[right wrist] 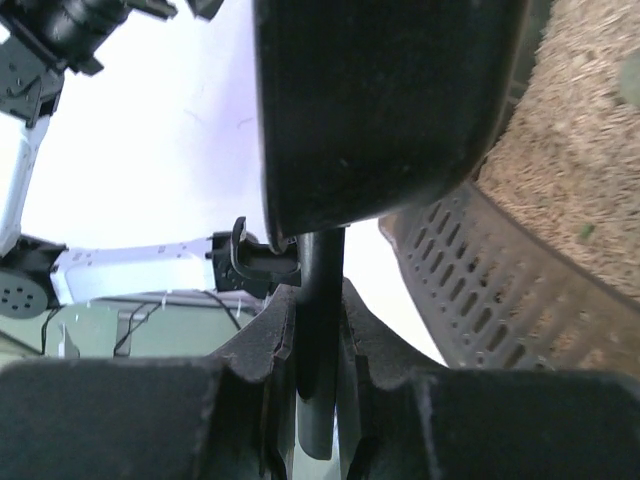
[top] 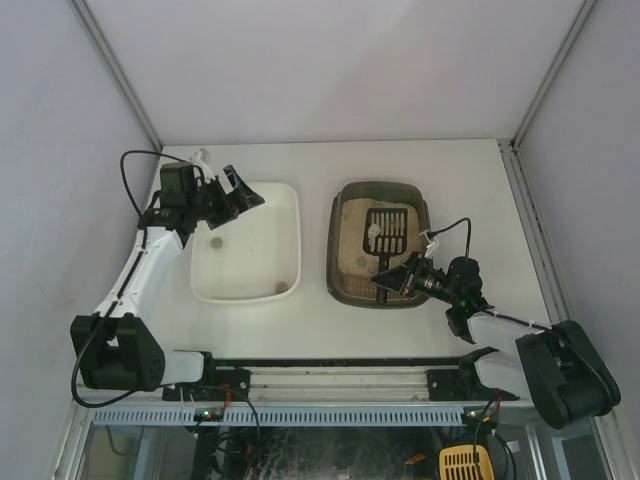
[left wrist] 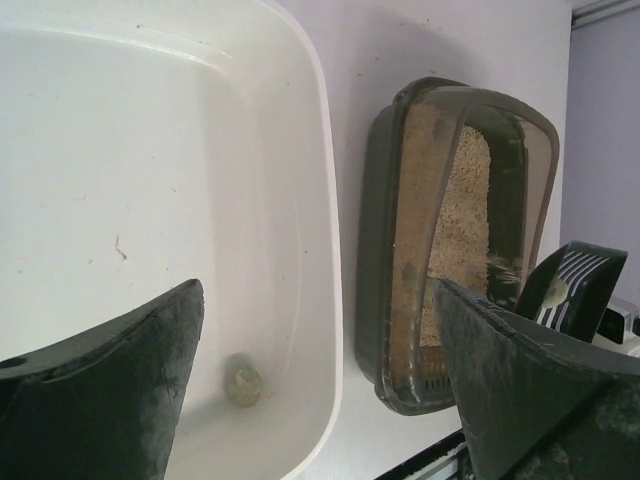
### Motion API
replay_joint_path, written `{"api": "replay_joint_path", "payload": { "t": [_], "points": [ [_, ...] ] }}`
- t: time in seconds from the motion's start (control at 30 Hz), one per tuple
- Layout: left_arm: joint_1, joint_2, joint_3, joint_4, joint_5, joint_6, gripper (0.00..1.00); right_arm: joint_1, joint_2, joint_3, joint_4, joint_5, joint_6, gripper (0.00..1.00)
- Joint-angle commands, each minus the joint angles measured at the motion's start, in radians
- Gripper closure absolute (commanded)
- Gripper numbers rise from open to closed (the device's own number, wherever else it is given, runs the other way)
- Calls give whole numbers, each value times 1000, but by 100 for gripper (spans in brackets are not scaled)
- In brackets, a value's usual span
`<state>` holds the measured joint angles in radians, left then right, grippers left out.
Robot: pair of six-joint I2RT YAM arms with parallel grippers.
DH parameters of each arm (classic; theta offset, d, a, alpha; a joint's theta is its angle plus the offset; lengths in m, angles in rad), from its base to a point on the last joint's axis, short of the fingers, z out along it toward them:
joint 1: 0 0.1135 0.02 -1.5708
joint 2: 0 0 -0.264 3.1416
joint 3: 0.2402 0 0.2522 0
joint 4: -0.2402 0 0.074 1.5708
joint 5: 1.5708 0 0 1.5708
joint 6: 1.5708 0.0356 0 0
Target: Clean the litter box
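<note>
- Gripping the scoop (top: pixel 388 230) by its handle, the right end effector (top: pixel 405 277) is clamped closed; scoop head hangs over the litter box (top: pixel 336 250)
- litter box sits on the worktop (top: pixel 450 180), beside the white tray (top: pixel 296 240)
- left end effector (top: pixel 228 203) spread wide, empty, above that tray

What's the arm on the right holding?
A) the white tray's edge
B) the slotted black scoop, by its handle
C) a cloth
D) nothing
B: the right gripper is shut on the handle of the scoop, whose slotted head is over the litter box.
</note>
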<state>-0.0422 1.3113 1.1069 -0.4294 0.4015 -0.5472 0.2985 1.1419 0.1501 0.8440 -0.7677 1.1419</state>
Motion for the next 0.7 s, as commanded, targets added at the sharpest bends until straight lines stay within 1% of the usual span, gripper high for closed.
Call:
{"api": "replay_joint_path", "payload": {
  "t": [0.0, 0.07, 0.1, 0.13, 0.23, 0.27, 0.37, 0.53, 0.67],
  "points": [
    [-13, -5, -24, 34, -32, 38, 0, 40, 27, 36, 191, -23, 41, 100],
    [-17, -7, -26, 35, -30, 37, 0, -12, 56, -1, 327, -25, 118, 100],
    [-20, -9, -27, 36, -29, 38, 0, -28, 79, -1, 361, -33, 138, 100],
    [-20, -10, -27, 37, -27, 39, 0, -22, 102, 18, 358, -51, 136, 100],
    [-21, -8, -26, 37, -26, 39, 0, 66, 155, 78, 337, -67, 111, 100],
    [-21, -6, -25, 36, -24, 38, 0, 64, 169, 71, 368, -57, 128, 100],
    [-22, -12, -28, 37, -18, 41, 0, 6, 228, 50, 490, -47, 205, 100],
    [-23, -14, -27, 34, -14, 43, 0, 73, 282, 110, 437, -59, 171, 100],
    [-23, -17, -28, 34, -10, 45, 0, 20, 325, 77, 563, -36, 253, 100]
  ]
}}
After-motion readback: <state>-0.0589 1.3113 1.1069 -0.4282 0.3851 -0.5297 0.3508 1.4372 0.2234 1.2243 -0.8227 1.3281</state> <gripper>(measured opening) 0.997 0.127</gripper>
